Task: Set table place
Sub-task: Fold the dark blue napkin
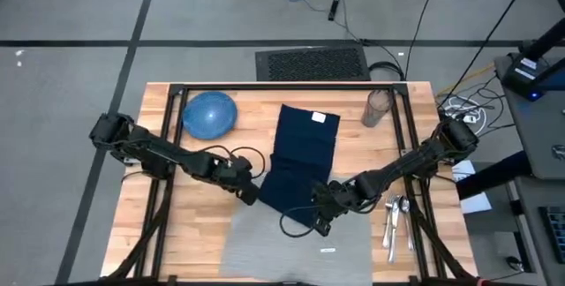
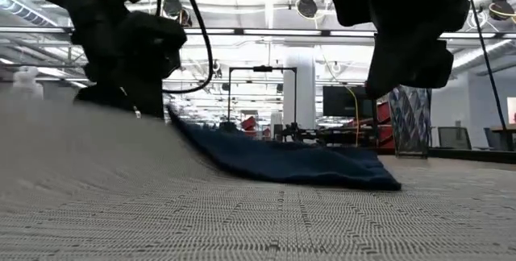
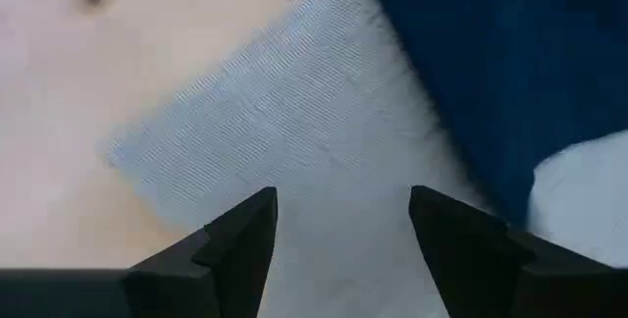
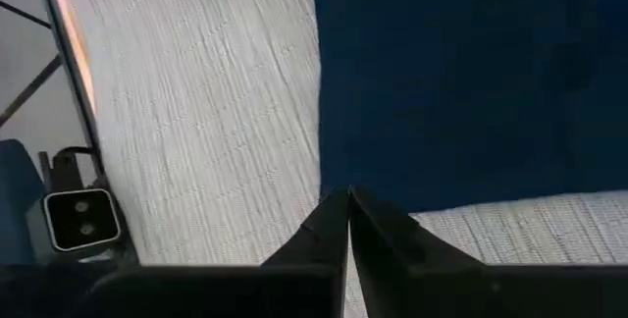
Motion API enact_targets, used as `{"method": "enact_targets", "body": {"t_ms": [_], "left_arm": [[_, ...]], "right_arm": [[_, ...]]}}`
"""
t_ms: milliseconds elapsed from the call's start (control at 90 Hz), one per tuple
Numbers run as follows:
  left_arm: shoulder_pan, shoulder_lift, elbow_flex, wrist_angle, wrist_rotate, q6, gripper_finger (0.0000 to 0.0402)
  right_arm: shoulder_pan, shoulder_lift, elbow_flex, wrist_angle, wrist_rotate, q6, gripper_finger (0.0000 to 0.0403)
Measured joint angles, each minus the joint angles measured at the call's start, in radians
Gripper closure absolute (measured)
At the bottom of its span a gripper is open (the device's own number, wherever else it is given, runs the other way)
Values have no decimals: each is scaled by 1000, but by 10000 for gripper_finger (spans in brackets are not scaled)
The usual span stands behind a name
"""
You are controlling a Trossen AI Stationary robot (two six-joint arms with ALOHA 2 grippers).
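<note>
The light-grey placemat (image 1: 291, 246) lies on the wooden table (image 1: 190, 233) near its front edge, its white tag (image 1: 327, 250) up. A dark navy napkin (image 1: 305, 158) lies flat in the middle, and its near end overlaps the placemat's far edge (image 4: 412, 82). My left gripper (image 3: 343, 220) stands open over the placemat's far left corner (image 3: 245, 122), with nothing between its fingers. My right gripper (image 4: 348, 195) is shut. It hangs over the napkin's near edge (image 1: 322, 222) and looks clear of the cloth in the low view (image 2: 411, 51).
A blue dish (image 1: 209, 114) sits at the far left and a glass (image 1: 378, 108) at the far right. Cutlery (image 1: 395, 220) lies to the right of the placemat. Black frame rails (image 1: 282, 87) run along the table's edges. Bare wood lies left of the placemat.
</note>
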State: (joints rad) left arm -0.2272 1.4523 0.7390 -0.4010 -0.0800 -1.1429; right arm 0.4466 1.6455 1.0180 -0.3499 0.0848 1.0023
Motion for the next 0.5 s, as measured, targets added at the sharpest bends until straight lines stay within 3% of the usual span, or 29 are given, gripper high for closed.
{"method": "enact_targets", "body": {"t_ms": [256,500], "left_arm": [[32,-63,0,59,-7,44,181],[43,-33,-31,146,70,24,181]], "right_arm": [[7,0,0,-5,1,0,403],[6,0,0,-8,2,-15,403]]}}
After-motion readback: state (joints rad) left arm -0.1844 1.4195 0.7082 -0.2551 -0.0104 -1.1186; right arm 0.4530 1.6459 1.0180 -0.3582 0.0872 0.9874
